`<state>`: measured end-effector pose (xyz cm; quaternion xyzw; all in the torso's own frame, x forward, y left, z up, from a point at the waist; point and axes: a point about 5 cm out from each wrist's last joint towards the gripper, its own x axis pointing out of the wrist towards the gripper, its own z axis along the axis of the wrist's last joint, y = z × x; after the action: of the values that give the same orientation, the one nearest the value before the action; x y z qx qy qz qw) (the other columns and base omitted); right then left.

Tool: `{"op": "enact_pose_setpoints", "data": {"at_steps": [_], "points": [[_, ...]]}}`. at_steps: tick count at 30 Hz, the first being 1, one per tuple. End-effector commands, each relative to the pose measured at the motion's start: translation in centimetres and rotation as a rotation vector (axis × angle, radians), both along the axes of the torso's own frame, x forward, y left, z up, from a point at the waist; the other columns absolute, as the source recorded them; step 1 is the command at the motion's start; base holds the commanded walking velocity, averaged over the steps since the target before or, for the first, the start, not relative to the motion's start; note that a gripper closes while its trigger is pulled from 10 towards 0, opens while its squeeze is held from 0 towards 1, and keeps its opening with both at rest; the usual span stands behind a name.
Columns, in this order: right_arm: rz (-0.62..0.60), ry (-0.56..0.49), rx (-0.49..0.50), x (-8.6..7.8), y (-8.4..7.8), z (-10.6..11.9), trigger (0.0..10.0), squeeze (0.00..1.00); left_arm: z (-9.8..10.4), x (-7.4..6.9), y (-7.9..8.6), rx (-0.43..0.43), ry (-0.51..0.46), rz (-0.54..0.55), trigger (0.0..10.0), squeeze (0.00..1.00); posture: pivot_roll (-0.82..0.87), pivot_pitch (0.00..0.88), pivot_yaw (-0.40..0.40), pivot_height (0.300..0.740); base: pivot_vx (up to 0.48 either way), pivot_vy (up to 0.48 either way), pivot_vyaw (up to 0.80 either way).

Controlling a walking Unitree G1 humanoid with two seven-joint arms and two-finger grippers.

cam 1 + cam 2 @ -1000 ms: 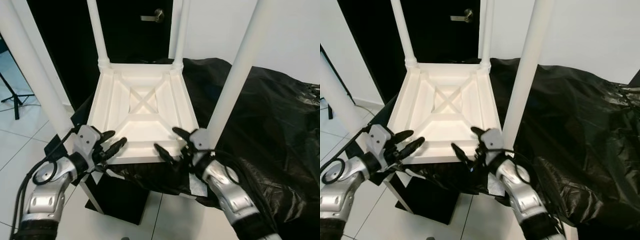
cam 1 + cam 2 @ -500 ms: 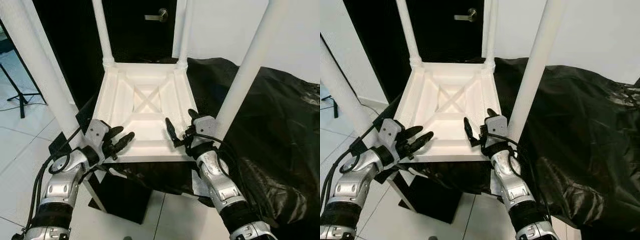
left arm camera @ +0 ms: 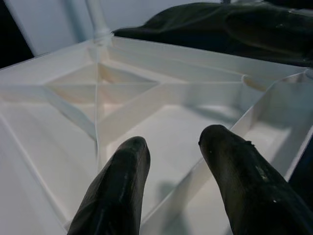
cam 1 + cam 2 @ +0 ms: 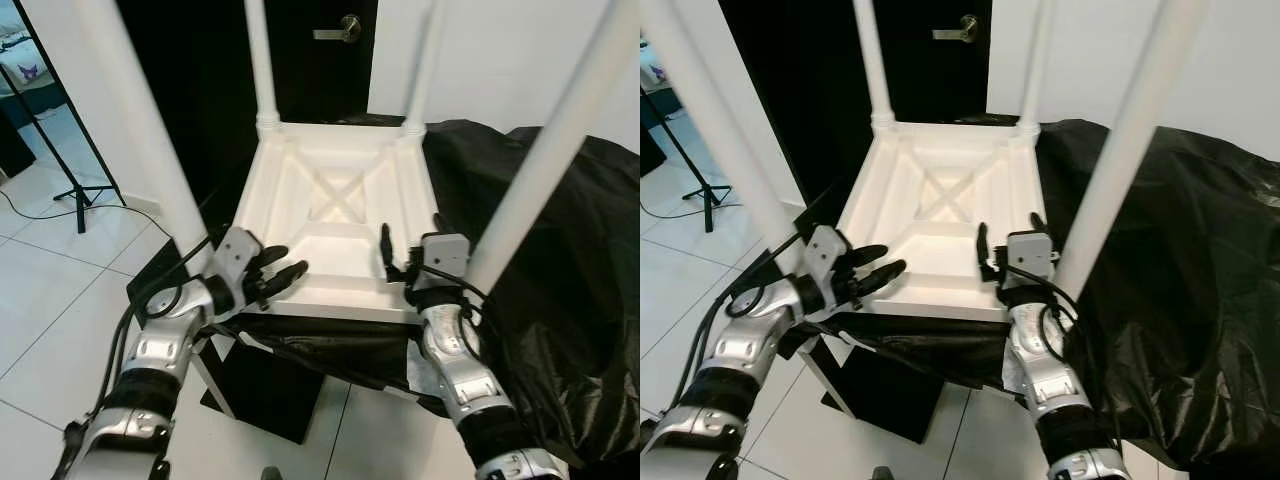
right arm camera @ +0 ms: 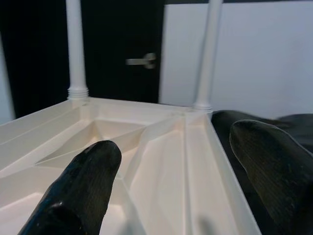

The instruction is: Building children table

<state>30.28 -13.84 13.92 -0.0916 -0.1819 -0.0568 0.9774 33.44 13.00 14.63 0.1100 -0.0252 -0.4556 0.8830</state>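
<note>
White upturned table [image 4: 340, 215] before me; my left gripper [image 4: 283, 272] and right gripper [image 4: 410, 243] both gape wide at its near rim.

Table [image 4: 340, 215] upside down at frame centre, legs up, resting on plastic sheet [image 4: 560, 250] that spreads to the right. Left gripper [image 4: 283, 270] at its near-left edge, right gripper [image 4: 410, 245] at near-right edge beside the near-right leg [image 4: 545, 160]. Door [image 4: 310, 50] behind, top centre. Tripod stand [image 4: 60, 150] on floor, far left.
</note>
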Motion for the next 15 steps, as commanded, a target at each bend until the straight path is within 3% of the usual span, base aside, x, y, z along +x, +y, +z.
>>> {"op": "enact_pose_setpoints", "data": {"at_steps": [1, 6, 10, 15], "points": [[-0.205, 0.008, 0.030, -0.9, -3.9, -0.6, 10.0, 0.00, 0.4, 0.2, -0.5, 0.011, -0.026, -0.016, 10.0, 0.00, -0.03, 0.000, 0.046, 0.740, 0.000, 0.000, 0.00], [-0.306, 0.000, 0.015, -1.7, -5.2, -0.6, 10.0, 0.00, 0.5, -0.2, -3.1, -0.024, -0.040, -0.089, 10.0, 0.00, -0.04, 0.000, 0.053, 0.740, 0.000, 0.000, 0.00], [-0.278, 0.012, 0.001, -1.8, -4.8, -0.8, 10.0, 0.00, 0.5, -0.5, -4.2, -0.046, -0.045, -0.116, 10.0, 0.00, -0.05, 0.000, 0.053, 0.740, 0.000, 0.000, 0.00], [-0.123, 0.024, 0.012, -1.3, -2.5, -0.9, 10.0, 0.00, 0.6, -1.5, -5.2, -0.074, -0.057, -0.146, 10.0, 0.00, -0.03, 0.000, 0.038, 0.740, 0.000, 0.000, 0.00]]}}
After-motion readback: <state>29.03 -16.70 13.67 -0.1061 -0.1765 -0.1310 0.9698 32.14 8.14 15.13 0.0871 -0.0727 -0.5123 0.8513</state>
